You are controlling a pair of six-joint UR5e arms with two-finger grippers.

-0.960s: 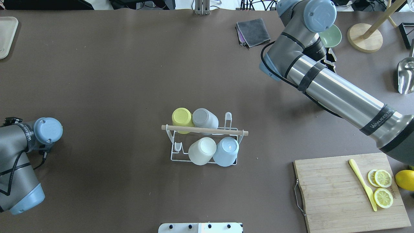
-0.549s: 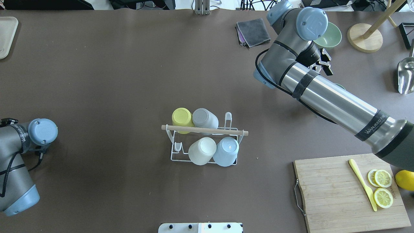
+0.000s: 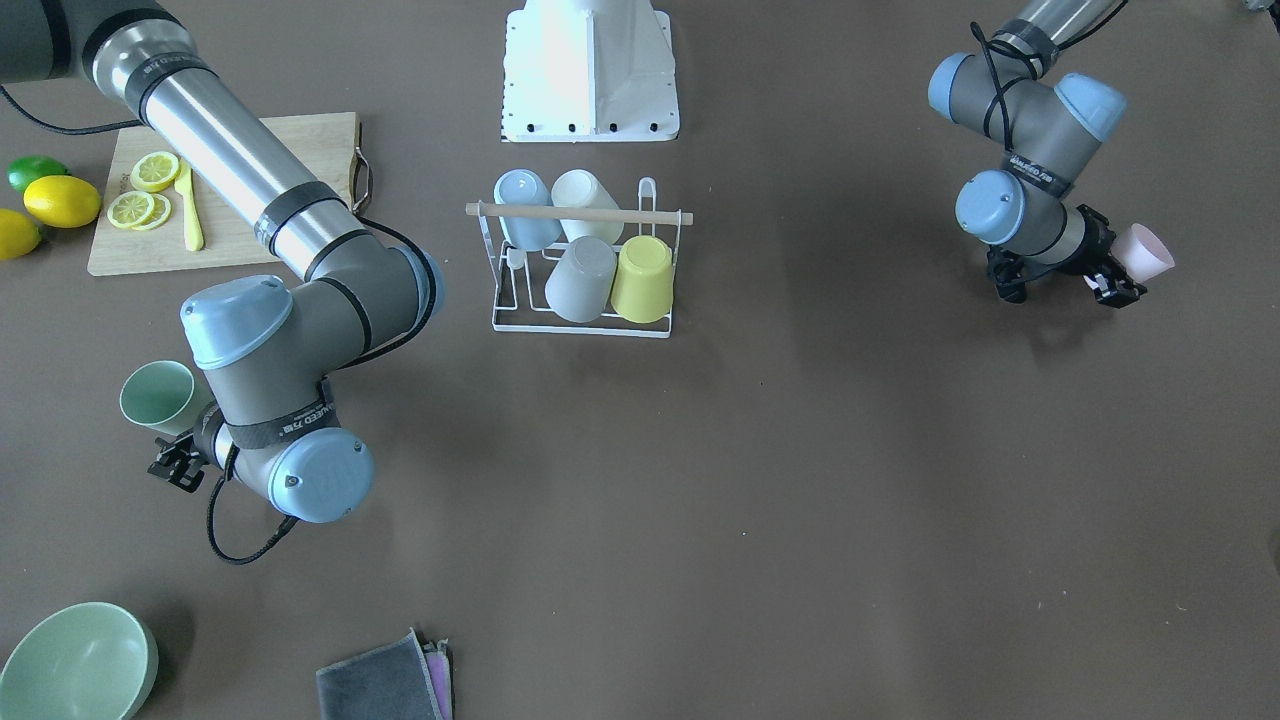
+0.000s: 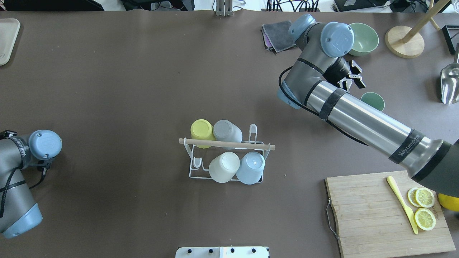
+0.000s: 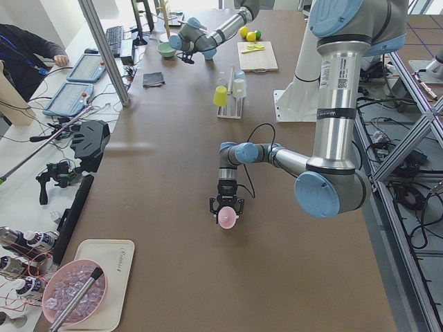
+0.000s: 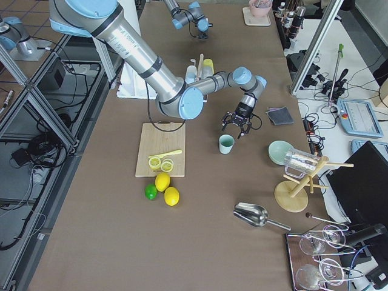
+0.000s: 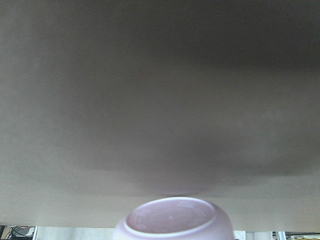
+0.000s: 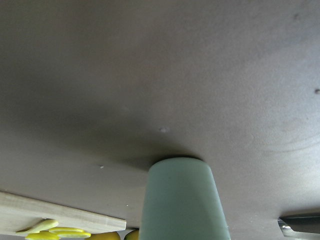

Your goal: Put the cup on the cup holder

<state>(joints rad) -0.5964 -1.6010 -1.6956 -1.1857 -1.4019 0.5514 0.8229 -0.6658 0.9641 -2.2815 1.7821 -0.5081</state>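
The cup holder (image 4: 226,144), a white wire rack with a wooden bar, stands mid-table with a yellow, a grey, a cream and a light blue cup upside down on its prongs; it also shows in the front view (image 3: 580,212). A green cup (image 4: 373,101) stands upright on the table. My right gripper (image 4: 354,76) is open just beside it and does not touch it, as the front view (image 3: 178,455) and the right side view (image 6: 237,128) show. My left gripper (image 3: 1115,262) is shut on a pink cup (image 3: 1148,255) held sideways above the table's left end.
A green bowl (image 4: 363,38) and folded cloths (image 4: 279,36) lie at the far right. A cutting board (image 4: 373,215) with lemon slices and a yellow knife sits at the near right. A wooden stand (image 4: 404,42) and a metal scoop (image 4: 450,84) are at the right edge.
My right arm has turned slightly and come a little lower, and the green cup now shows beside it. My left arm has drawn back slightly toward the left edge.
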